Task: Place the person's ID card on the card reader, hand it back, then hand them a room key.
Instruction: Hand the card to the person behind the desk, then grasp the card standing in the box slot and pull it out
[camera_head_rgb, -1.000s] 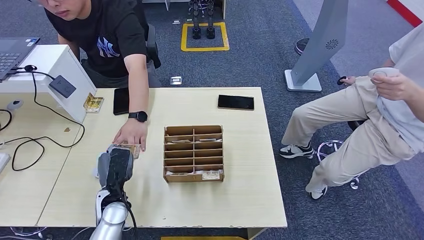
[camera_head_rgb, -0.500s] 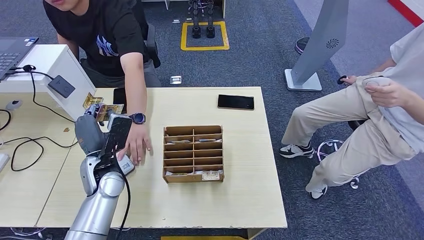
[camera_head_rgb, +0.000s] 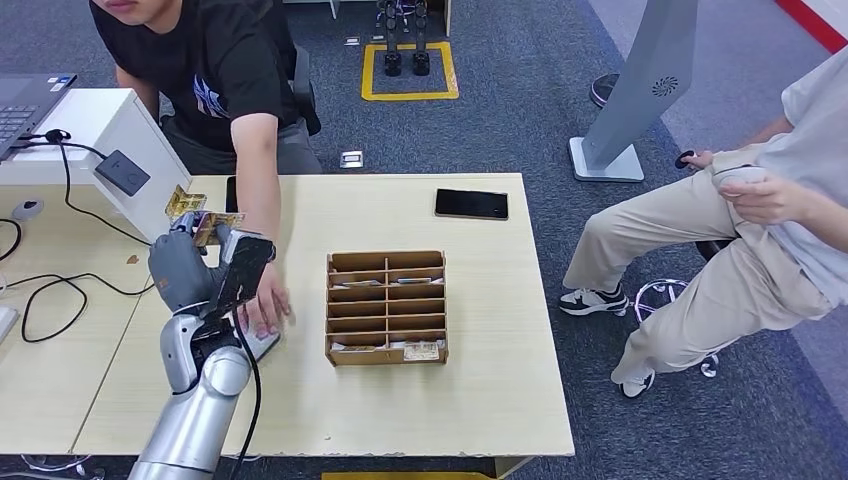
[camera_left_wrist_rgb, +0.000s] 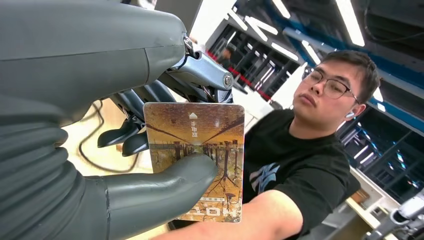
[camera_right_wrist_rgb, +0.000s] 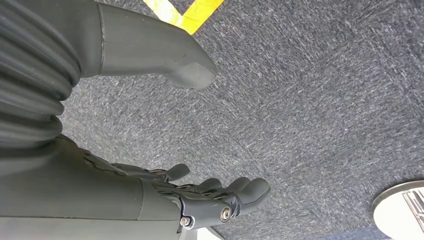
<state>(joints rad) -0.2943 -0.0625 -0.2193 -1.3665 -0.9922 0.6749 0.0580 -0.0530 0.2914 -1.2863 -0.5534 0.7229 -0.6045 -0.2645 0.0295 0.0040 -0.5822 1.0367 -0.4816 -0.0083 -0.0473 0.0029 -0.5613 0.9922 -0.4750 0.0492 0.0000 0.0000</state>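
My left hand (camera_head_rgb: 205, 275) is raised above the table's left part and pinches a brown picture card (camera_head_rgb: 218, 224) between thumb and fingers. In the left wrist view the card (camera_left_wrist_rgb: 200, 145) stands upright with the thumb (camera_left_wrist_rgb: 165, 182) pressed across its face, and the person in the black shirt is behind it. That person's hand (camera_head_rgb: 265, 305) rests flat on the table (camera_head_rgb: 480, 330) right beside my hand, over a small pale device (camera_head_rgb: 262, 345). A dark grey reader pad (camera_head_rgb: 124, 172) with a cable sits on the white stand at the left. My right hand (camera_right_wrist_rgb: 130, 192) hangs over carpet, fingers apart, holding nothing.
A wooden compartment box (camera_head_rgb: 387, 306) with several cards stands mid-table. A black phone (camera_head_rgb: 471, 204) lies at the far side, and another brown card (camera_head_rgb: 184, 204) by the white stand (camera_head_rgb: 95, 125). Cables trail over the left desk. A second person (camera_head_rgb: 760, 220) sits at the right.
My left hand has lifted the card off the table and carried it up and back to the left. The person's hand has stayed on the table, sliding slightly nearer.
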